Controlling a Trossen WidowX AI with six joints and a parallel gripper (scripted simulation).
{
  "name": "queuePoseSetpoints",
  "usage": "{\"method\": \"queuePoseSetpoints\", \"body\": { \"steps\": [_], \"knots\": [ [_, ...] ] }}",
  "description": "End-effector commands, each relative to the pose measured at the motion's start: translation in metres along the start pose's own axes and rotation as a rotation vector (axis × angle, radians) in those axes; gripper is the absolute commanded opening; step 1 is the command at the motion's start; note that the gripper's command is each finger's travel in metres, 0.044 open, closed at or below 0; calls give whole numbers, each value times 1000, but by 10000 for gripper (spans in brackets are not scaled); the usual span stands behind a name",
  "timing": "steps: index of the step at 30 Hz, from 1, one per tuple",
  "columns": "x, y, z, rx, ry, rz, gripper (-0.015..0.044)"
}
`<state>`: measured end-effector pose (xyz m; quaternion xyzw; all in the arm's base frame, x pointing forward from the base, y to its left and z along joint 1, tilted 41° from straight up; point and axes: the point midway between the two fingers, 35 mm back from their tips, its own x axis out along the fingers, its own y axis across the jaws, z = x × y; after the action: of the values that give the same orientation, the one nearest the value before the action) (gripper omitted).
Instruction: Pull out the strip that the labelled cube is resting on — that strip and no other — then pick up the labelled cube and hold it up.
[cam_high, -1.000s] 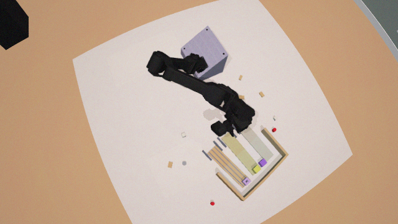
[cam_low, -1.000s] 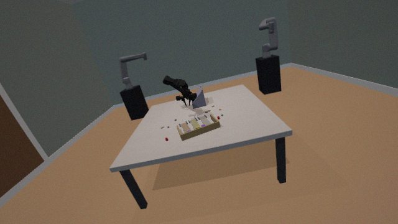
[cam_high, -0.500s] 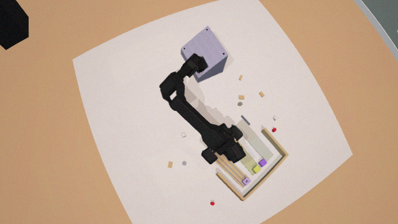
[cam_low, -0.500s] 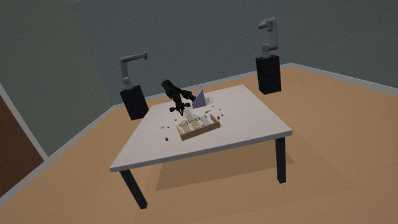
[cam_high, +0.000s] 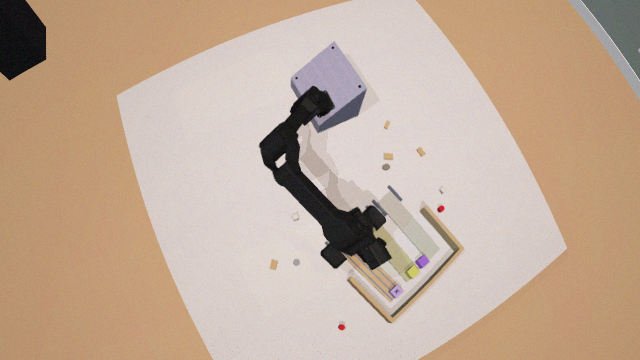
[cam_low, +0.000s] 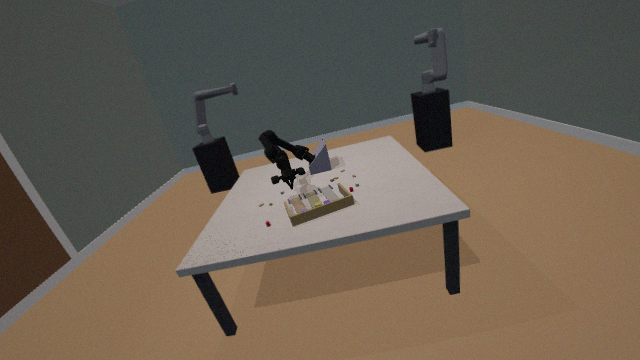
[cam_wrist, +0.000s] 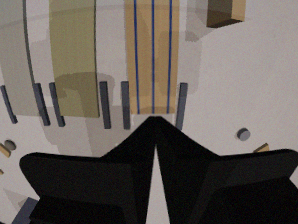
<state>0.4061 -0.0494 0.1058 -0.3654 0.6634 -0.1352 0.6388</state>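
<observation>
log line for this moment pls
phase: strip pull | gripper: shut, at striped strip near end | labelled cube: on striped strip far end, not lifted

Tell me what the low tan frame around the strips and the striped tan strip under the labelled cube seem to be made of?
The low tan frame looks like pale unfinished wood or board: flat matte tan with squared edges, though no grain shows. The striped tan strip looks like thin card or fabric: it lies flat, matte, with three blue lines along it. Neither look settles the material.
</observation>
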Motion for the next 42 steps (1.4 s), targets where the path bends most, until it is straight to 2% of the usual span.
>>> {"method": "queuePoseSetpoints", "body": {
  "steps": [1,42],
  "knots": [
    [10,1,0,-7,9,5,0],
    [68,-1,1,-7,10,2,0]
  ]
}}
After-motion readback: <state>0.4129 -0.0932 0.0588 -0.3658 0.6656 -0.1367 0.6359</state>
